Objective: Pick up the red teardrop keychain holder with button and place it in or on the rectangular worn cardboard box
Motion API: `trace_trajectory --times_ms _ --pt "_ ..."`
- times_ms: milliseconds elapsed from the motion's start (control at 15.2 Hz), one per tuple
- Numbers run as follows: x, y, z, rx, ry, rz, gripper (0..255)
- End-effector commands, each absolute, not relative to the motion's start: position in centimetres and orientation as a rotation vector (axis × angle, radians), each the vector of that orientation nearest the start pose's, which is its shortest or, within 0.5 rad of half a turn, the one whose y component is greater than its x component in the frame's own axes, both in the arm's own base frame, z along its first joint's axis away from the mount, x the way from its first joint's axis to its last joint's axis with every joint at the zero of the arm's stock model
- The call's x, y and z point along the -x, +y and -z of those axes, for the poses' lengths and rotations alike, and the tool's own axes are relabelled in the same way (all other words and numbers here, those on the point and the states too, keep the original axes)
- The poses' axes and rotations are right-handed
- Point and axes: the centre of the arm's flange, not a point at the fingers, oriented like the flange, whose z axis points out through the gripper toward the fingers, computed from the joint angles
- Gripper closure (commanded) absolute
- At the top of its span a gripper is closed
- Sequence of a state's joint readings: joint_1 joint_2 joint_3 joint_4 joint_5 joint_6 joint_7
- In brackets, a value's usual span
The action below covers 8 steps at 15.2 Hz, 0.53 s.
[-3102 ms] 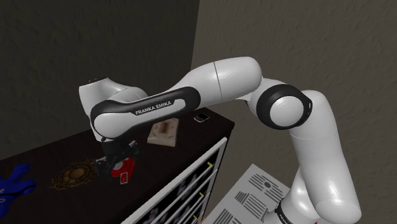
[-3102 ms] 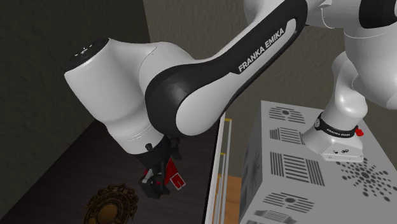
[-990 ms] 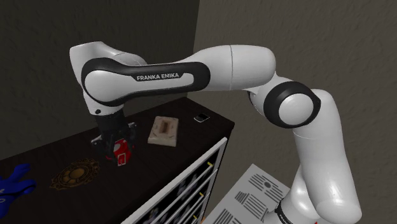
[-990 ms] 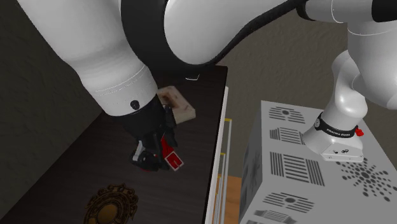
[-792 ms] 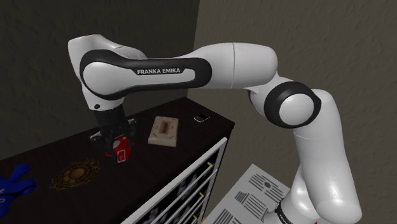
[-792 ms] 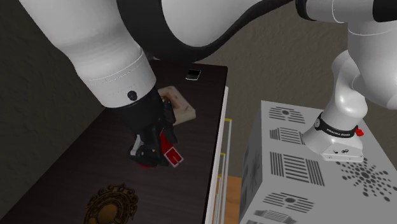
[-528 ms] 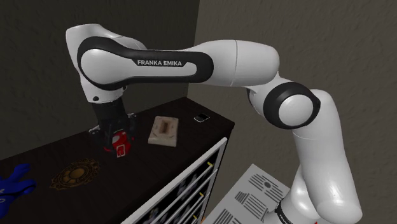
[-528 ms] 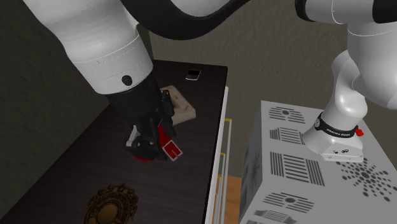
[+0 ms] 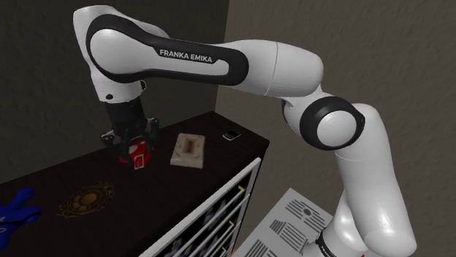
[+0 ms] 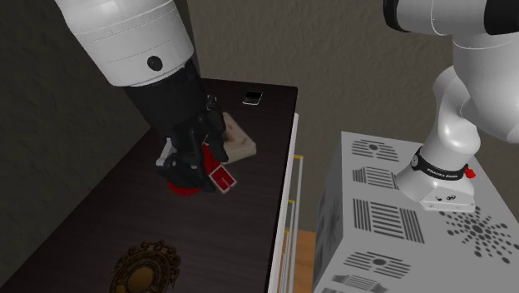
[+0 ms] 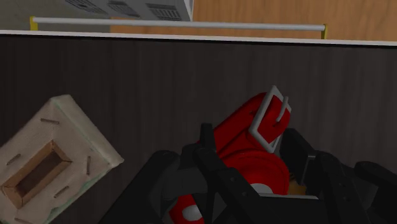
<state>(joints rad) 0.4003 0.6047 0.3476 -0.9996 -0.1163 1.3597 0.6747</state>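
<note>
Gripper (image 9: 137, 148): all black, pointing down from the white arm over the dark cabinet top (image 9: 66, 175).
Fingers (image 11: 210, 162): closed on the red keychain holder (image 9: 137, 158), one on each side of its body.
Red keychain holder, position: clasped at the fingertips over the cabinet top, near the cardboard box (image 9: 188, 150) on the side toward the shoulder view's left, not touching it.
Cardboard box: flat, rectangular and pale, with a darker recessed centre; lying on the cabinet top with nothing in or on it.
Shoulder view, particular content: blue object (image 9: 16, 208) and ornate bronze medallion (image 9: 88, 199) toward the left, both well apart from the gripper; small dark phone-like item (image 9: 232, 134) at the far corner beyond the box.
Second exterior view, particular content: gripper (image 10: 198, 162) from much the same side; a red tag with a white outline on the holder (image 10: 219, 179), tilted toward the cabinet's white edge; the box (image 10: 241, 143) partly hidden behind the hand; patterned stand (image 10: 383, 216) carrying the arm's base.
Wrist view, particular content: holder (image 11: 238, 140) close up between the black fingers, with a white rectangular frame at its far end; box (image 11: 44, 159) lying askew beside the gripper (image 11: 254, 175); wood floor (image 11: 254, 13) past the cabinet edge.
Contact with the surface: cannot tell whether the holder clears the cabinet top.
</note>
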Motion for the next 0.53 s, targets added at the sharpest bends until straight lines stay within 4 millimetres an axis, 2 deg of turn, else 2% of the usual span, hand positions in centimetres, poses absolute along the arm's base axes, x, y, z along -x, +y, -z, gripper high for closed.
trace_trajectory --times_ms 0,462 --pt "-57.1 38.3 -50.9 3.198 -0.039 -0.349 255" --pt "-61.1 29.9 -51.4 3.198 -0.039 -0.349 255"
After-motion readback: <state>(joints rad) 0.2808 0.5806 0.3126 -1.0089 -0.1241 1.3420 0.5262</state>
